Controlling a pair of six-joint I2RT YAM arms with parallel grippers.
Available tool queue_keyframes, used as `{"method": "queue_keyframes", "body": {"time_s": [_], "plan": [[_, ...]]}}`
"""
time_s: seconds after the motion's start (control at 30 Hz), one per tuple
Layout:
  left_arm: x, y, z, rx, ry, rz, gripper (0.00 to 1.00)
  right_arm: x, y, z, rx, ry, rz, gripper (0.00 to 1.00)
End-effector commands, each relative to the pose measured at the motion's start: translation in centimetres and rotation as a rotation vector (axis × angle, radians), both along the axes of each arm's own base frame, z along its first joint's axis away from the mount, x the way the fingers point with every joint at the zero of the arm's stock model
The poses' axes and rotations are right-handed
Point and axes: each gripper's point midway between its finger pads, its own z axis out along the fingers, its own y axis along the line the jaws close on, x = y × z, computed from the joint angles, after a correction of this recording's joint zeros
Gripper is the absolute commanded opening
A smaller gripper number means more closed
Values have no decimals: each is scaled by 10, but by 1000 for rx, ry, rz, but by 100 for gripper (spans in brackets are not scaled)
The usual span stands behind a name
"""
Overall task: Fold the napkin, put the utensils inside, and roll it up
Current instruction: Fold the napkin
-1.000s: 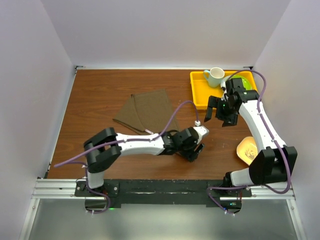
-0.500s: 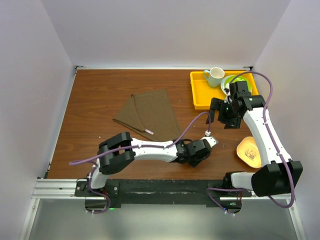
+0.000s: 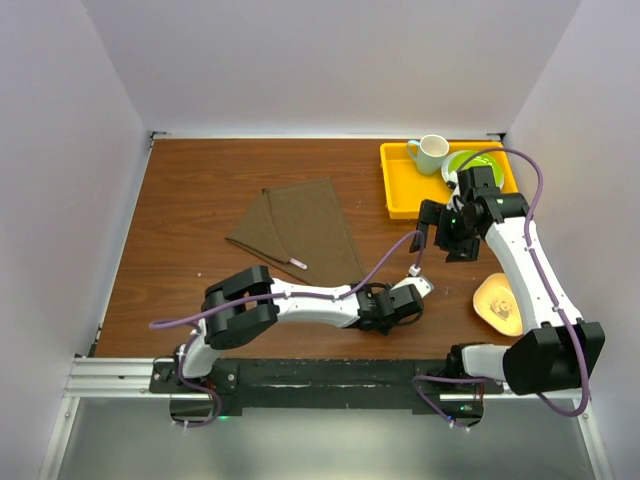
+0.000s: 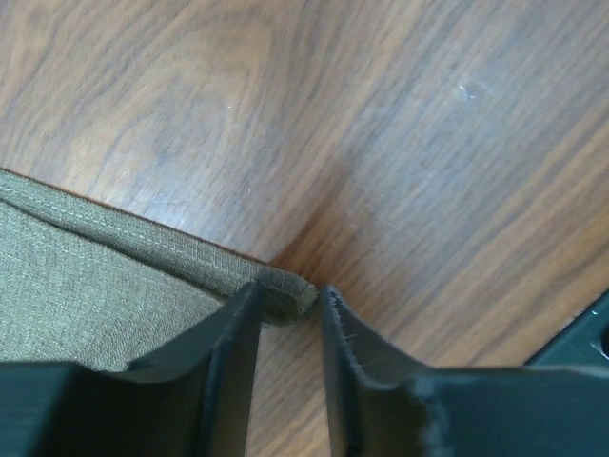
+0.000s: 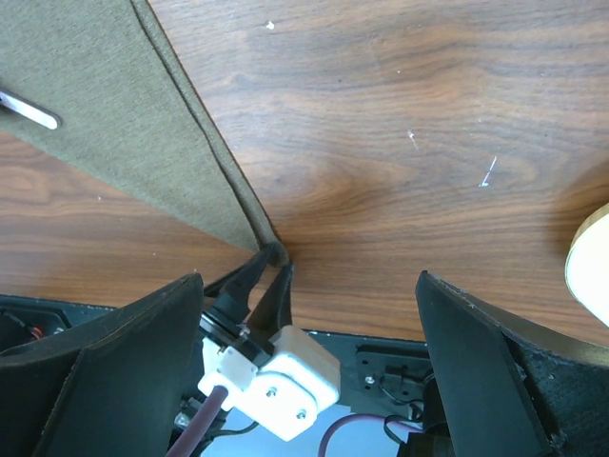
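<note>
While the napkin (image 3: 300, 228) lies left of centre on the wooden worktop (image 3: 195, 190), folded into overlapping flaps, only a short pale end of the knife (image 3: 297, 263) shows, resting on the cloth near its front edge. At the napkin's near right corner sits the left tool (image 4: 290, 303), low against the wood, its fingers (image 4: 233, 343) drawn narrow with the hemmed corner of the cloth between their tips. Further right, the right tool (image 3: 438, 234) hangs above bare wood with its jaws spread wide and nothing between them, well apart from the napkin. Behind it, in the far right corner, a yellow tray (image 3: 400, 190) holds a white mug (image 3: 432, 152) and a green dish (image 3: 470, 163). Near the right edge, beside the right arm, a tan plate (image 3: 497, 300) lies on the worktop.
</note>
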Motion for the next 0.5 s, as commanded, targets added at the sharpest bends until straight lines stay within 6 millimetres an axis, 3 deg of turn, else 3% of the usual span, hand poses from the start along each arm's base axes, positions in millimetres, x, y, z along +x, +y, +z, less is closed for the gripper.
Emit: {"method": "queue_keyframes", "body": {"time_s": [0.0, 0.07, 0.23, 0.27, 0.33, 0.37, 0.4, 0.43, 0.47], "plan": [[11, -10, 13, -22, -57, 23, 16, 0, 5, 3, 28, -9, 24, 98], [14, -10, 27, -41, -79, 33, 1, 1, 5, 3, 28, -9, 26, 98], [27, 3, 66, -97, -101, 58, 0, 7, 8, -1, 37, -3, 31, 98], [29, 7, 84, -131, -101, 59, 0, 9, 9, -1, 41, -4, 33, 98], [39, 21, 90, -148, -70, 68, 0, 13, 13, -4, 60, 7, 41, 98], [42, 27, 105, -184, -58, 68, 0, 16, 14, -3, 68, 6, 46, 98], [55, 41, 103, -189, -43, 96, 0, 19, 16, -3, 75, 2, 52, 98], [56, 46, 106, -210, -18, 87, 0, 21, 19, -6, 86, 18, 57, 98], [70, 59, 122, -252, -30, 118, 0, 25, 20, -4, 88, 11, 61, 98]]}}
